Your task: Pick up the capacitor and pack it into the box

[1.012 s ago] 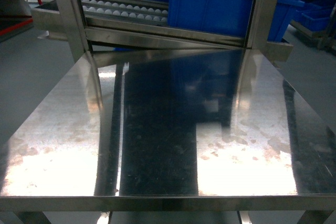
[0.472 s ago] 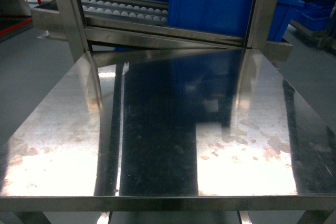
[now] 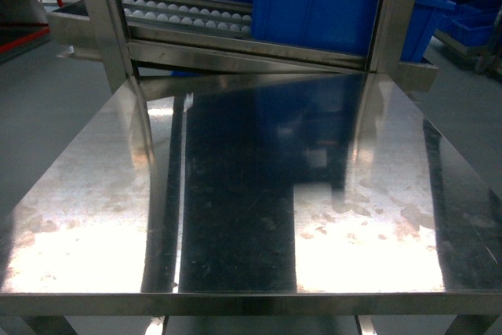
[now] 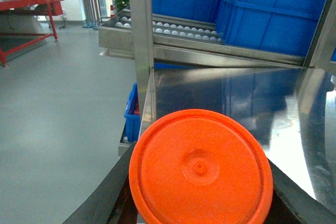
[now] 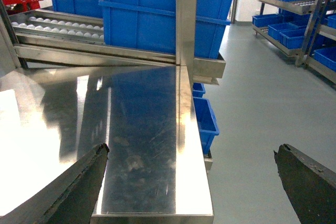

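From my head camera nothing has changed against the earlier frames: the same steel table (image 3: 251,217) fills the view with the same glare patches at 7 and 5 o'clock, and neither arm shows there. The capacitor (image 4: 200,169) appears only in my left wrist view, its one orange disc face filling the lower centre at 6 o'clock, sitting between the two dark fingers (image 4: 100,205) of the left gripper (image 4: 202,203); those jaws are clenched on the capacitor, one finger showing at 7 o'clock and the other at 5 o'clock. It is held off the left edge of the table, with grey floor (image 4: 58,114) beyond at 9 o'clock. On the right wrist view the right gripper (image 5: 191,182) has its jaws released and spread wide, one finger (image 5: 68,192) at 7 o'clock over the table surface and the other at 4 o'clock over the floor, with nothing between them. I count one capacitor and one table. Behind the table at 12 o'clock stands one roller rack (image 3: 188,15) with a row of white rollers, carrying two large blue bins (image 3: 314,5). In the right wrist view I count several smaller blue bins (image 5: 286,27) on shelving at 2 o'clock, and two more under the table's right edge. I cannot find the box in any view.
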{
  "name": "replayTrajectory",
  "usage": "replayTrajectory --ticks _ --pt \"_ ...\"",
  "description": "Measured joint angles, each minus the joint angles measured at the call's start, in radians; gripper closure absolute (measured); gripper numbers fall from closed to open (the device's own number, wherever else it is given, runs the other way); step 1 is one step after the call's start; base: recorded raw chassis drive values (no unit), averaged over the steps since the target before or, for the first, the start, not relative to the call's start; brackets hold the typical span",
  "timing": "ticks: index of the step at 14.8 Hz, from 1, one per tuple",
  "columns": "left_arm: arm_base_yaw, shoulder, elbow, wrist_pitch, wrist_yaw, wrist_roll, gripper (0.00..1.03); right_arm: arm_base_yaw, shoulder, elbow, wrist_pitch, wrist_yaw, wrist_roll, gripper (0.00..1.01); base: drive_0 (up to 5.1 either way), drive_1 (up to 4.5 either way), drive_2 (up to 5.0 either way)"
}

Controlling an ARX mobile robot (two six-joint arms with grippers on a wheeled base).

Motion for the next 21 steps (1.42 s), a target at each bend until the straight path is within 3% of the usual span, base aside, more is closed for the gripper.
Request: replayTrajectory --ticks 21 --pt "0.0 0.0 0.0 0.0 0.0 -0.002 0.58 0.0 0.0 0.0 0.001 -0.001 0.0 0.03 0.0 0.0 0.0"
